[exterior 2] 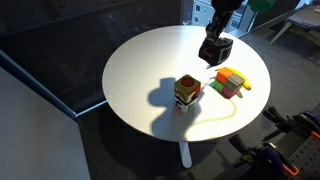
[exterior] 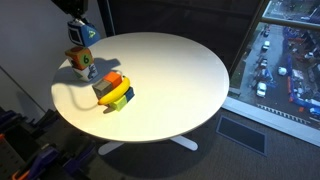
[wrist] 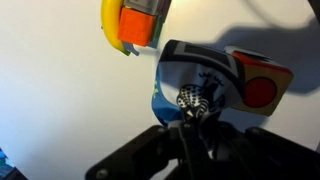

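A round white table point(exterior: 190, 70) is carrying nearly everything. The gripper point(exterior 2: 214, 57) is hanging in the air over it, holding a cube. Its fingers are closed on the cube, though the wrist view is showing them only as a dark blur along its bottom edge.

Two more cubes, patterned in several colours, are sitting stacked on the left part of the table, just below the gripper in that exterior view. In an exterior view from elsewhere the stack point(exterior 2: 187, 92) is lying nearer than the gripper and left of it, so the gripper is probably not hanging squarely over it. In the wrist view the upper cube point(wrist: 215, 80) of the stack is showing right of centre, partly hidden behind the held one.

The blocks point(exterior: 115, 91), a small pile in orange, yellow and darker colours, are resting near the stack but apart from it.

As I judge it, hovering well here is meaning centring on the stack's top by the wrist view, with the wrist held level and well clear of the blocks point(wrist: 135, 25), which are showing at that view's far edge.
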